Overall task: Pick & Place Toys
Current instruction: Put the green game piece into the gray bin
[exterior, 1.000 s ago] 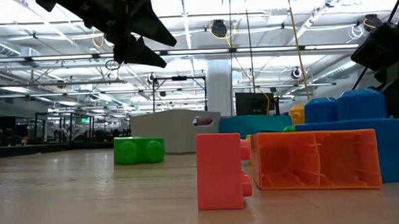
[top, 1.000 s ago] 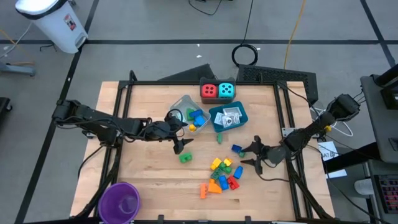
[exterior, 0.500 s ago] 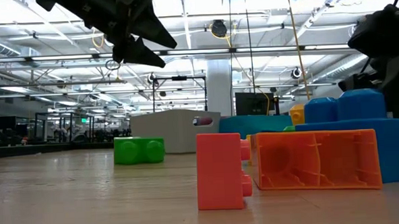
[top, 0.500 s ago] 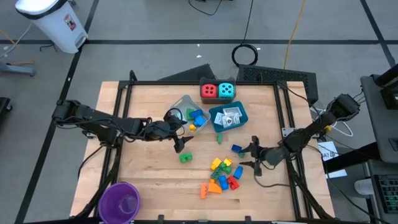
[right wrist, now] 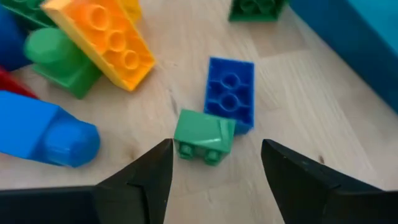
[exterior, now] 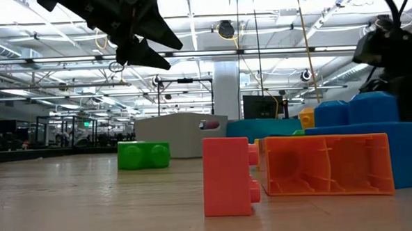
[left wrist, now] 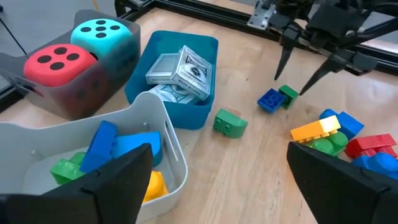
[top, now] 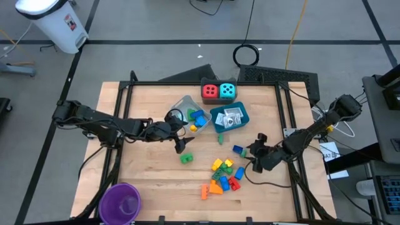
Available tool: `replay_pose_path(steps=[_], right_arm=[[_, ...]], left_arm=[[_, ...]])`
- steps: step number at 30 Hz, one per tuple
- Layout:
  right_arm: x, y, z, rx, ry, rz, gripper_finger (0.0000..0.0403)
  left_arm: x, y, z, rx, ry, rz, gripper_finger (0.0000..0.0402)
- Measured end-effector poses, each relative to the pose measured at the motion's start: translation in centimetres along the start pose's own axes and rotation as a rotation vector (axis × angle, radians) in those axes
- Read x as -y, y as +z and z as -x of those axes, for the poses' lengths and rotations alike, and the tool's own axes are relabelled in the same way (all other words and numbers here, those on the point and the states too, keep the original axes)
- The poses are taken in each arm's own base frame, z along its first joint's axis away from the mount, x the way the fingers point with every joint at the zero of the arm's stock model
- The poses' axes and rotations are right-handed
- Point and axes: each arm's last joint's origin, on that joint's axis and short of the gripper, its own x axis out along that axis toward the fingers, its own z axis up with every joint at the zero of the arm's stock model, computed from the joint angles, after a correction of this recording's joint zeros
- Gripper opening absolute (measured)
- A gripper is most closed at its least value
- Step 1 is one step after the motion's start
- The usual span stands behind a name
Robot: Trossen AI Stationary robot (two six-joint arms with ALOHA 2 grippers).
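Two open fingers of the right gripper (right wrist: 214, 163) straddle a small green brick (right wrist: 202, 137) touching the blue brick (right wrist: 231, 91); light, rigid, best pinched across its flat sides.

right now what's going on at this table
Two robot arms are sorting toy bricks into trays. The right gripper, open, is lowered over a small green brick lying against a blue brick on the wood, beside the loose pile of bricks. The left gripper, open and empty, hovers near the grey tray, which already holds some bricks.
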Motion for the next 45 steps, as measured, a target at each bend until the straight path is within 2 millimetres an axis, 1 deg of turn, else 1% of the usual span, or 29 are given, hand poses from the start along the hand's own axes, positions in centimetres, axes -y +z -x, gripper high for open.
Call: replay_pose_path(steps=[3, 8, 12, 15, 18, 22, 26, 32, 35, 37, 41, 45], right_arm=[[0.1, -0.3, -0.2, 0.009, 0.008, -0.024, 0.0208], [0.3, -1.2, -0.7, 0.041, 0.07, -0.046, 0.0206], [0.6, -1.9, -1.1, 0.082, 0.098, -0.104, 0.0215], [0.8, -2.3, -1.3, 0.147, 0.146, -0.125, 0.0227], [1.1, -2.6, -1.3, 0.233, 0.198, -0.083, 0.0236], [1.3, -2.7, -1.1, 0.322, 0.247, -0.076, 0.0235], [1.4, -2.9, -1.2, 0.304, 0.245, -0.104, 0.0231], [1.7, -3.7, -1.5, 0.189, 0.179, -0.125, 0.0242], [1.5, -3.4, -1.5, 0.162, 0.165, -0.122, 0.0251], [1.1, -2.9, -1.4, 0.155, 0.19, -0.118, 0.0255], [0.7, -2.3, -1.2, 0.152, 0.205, -0.103, 0.0254], [0.9, -2.4, -1.5, 0.141, 0.087, -0.061, 0.0252]], left_arm=[[0.0, 0.0, 0.0, 0.0, 0.0, 0.0, 0.0372], [0.0, 0.0, 0.0, 0.0, 0.0, 0.001, 0.0381], [0.0, 0.0, 0.0, 0.0, 0.0, 0.003, 0.0387], [0.0, 0.0, 0.0, 0.0, 0.0, 0.003, 0.0386], [0.0, 0.0, 0.0, 0.0, 0.0, 0.003, 0.0381], [0.0, 0.0, 0.0, 0.0, 0.0, 0.003, 0.0373], [0.0, 0.0, 0.0, 0.0, 0.0, 0.003, 0.037], [0.0, 0.0, 0.0, 0.0, 0.0, -0.002, 0.037], [0.0, 0.0, 0.0, 0.003, 0.009, -0.002, 0.037], [-0.1, 0.0, 0.0, 0.009, 0.024, 0.001, 0.0369], [-0.1, 0.0, 0.0, 0.013, 0.035, 0.011, 0.0371], [-0.1, 0.0, 0.0, 0.013, 0.035, 0.014, 0.0376]])
